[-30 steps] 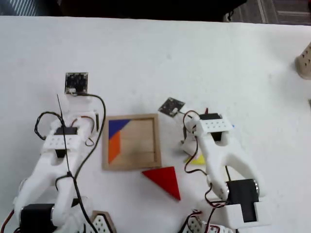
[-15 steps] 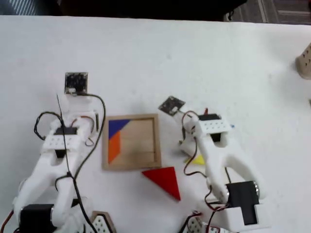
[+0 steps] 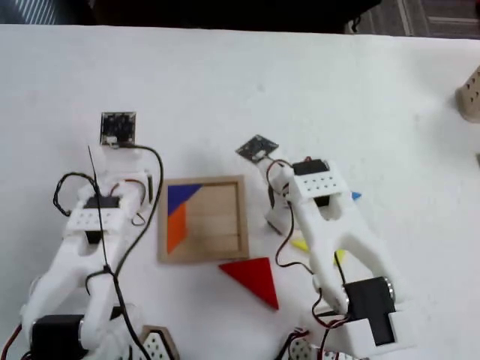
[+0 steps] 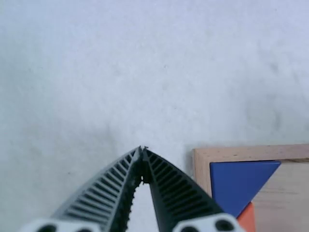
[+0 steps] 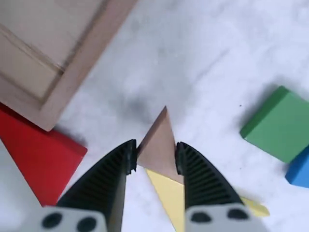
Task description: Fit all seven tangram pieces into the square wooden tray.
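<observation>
The square wooden tray (image 3: 241, 217) lies between the two arms and holds a blue triangle (image 3: 180, 196) and an orange piece (image 3: 175, 226) along its left side. My right gripper (image 5: 154, 151) is shut on a tan triangle (image 5: 158, 143), just off the tray's corner (image 5: 72, 82). A yellow piece (image 5: 166, 193) lies on the table beneath it. The red triangle (image 3: 253, 279) rests in front of the tray. A green piece (image 5: 277, 123) and a blue piece (image 5: 300, 170) lie beyond the right gripper. My left gripper (image 4: 142, 151) is shut, with nothing in it, over bare table beside the tray's corner (image 4: 200, 157).
Each arm carries a small dark camera board (image 3: 118, 128) with loose cables around it. A pale pegged object (image 3: 470, 95) stands at the far right edge. White table stretches open behind the tray.
The right arm has swung left and away from the table's front, toward the tray's right side, uncovering more of the yellow piece and a blue bit. The left arm has not moved.
</observation>
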Controlling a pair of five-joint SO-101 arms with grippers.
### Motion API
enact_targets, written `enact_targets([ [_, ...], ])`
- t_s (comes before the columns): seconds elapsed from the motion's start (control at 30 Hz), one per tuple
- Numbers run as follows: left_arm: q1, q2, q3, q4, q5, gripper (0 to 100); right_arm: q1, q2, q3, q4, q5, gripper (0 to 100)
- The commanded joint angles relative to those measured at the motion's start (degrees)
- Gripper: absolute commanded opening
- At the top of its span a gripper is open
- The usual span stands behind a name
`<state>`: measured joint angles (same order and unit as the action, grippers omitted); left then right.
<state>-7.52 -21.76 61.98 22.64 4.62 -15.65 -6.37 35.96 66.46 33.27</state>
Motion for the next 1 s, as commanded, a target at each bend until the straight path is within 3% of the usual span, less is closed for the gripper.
enact_targets([
  [0.0,-0.6,0.0,-3.1,-1.5,-0.4,3,-2.4,-1.4,-4.8,2.2,-2.7,1.7],
  [0.27,-2.7,0.0,-3.5,-1.7,-0.4,3,-15.7,-0.8,-10.7,4.9,-12.2,1.7],
  [0.5,-3.3,0.0,-3.6,-1.8,-0.4,3,-25.7,-0.7,-10.3,-4.9,-24.0,1.7],
  [0.8,-3.3,0.0,-3.6,-1.8,-0.4,3,-29.2,1.8,-6.8,-14.1,-26.5,2.9],
  [0.97,-3.3,0.0,-3.6,-1.8,-0.4,3,-29.3,8.9,-9.8,-14.1,-26.4,18.0],
])
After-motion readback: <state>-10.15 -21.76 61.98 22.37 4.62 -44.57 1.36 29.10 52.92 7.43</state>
